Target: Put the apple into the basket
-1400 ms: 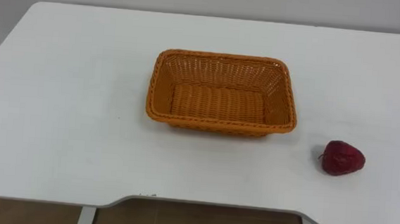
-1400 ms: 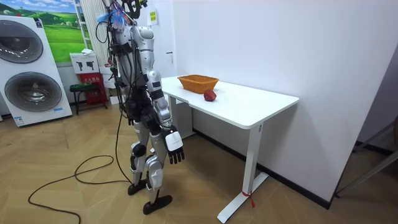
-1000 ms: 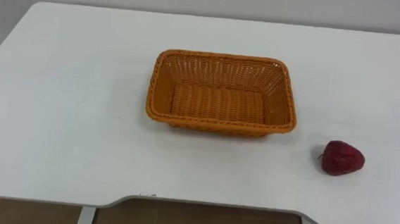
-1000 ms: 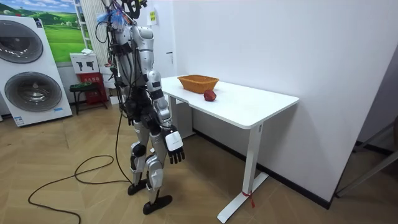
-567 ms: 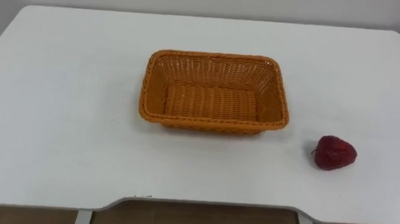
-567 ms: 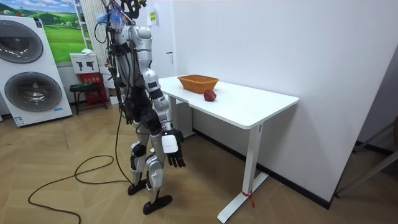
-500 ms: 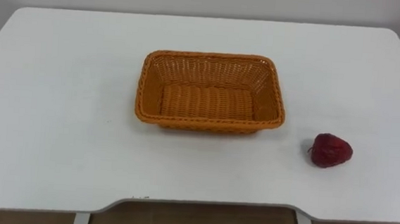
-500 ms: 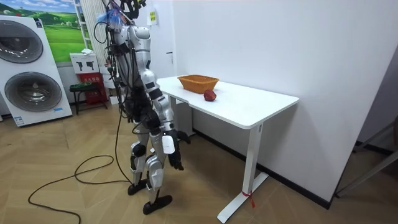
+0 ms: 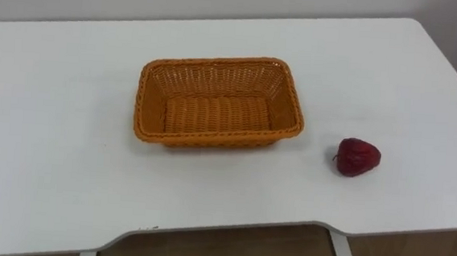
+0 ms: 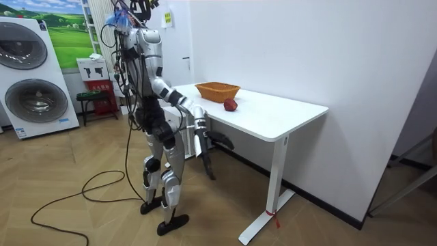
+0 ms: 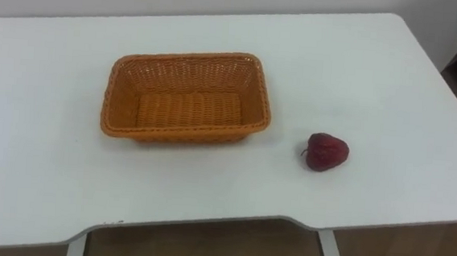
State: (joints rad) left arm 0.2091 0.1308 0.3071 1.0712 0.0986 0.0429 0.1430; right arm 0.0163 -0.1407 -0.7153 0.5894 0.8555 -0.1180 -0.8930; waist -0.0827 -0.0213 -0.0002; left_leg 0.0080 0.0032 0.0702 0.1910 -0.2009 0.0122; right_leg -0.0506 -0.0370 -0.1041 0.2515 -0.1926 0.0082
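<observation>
A dark red apple (image 9: 359, 156) lies on the white table (image 9: 50, 148), to the right of an empty orange woven basket (image 9: 221, 61) and apart from it. The right eye view has the same apple (image 11: 326, 152) and basket (image 11: 187, 56). In the room view I stand at the table's long front side, facing the basket (image 10: 217, 89) and apple (image 10: 230, 104). My right arm is lifted forward, and my right hand (image 10: 207, 158) hangs blurred below the table's near edge, short of the apple.
The table's front edge (image 9: 229, 227) runs close below the basket, with wooden floor under it. In the room view, washing machines (image 10: 31, 75) stand behind me and a white wall (image 10: 307, 48) runs along the table's far side.
In the room view my right arm has swung forward and up from beside my thigh towards the table edge. The eye view has shifted as a whole; apple and basket keep their places.
</observation>
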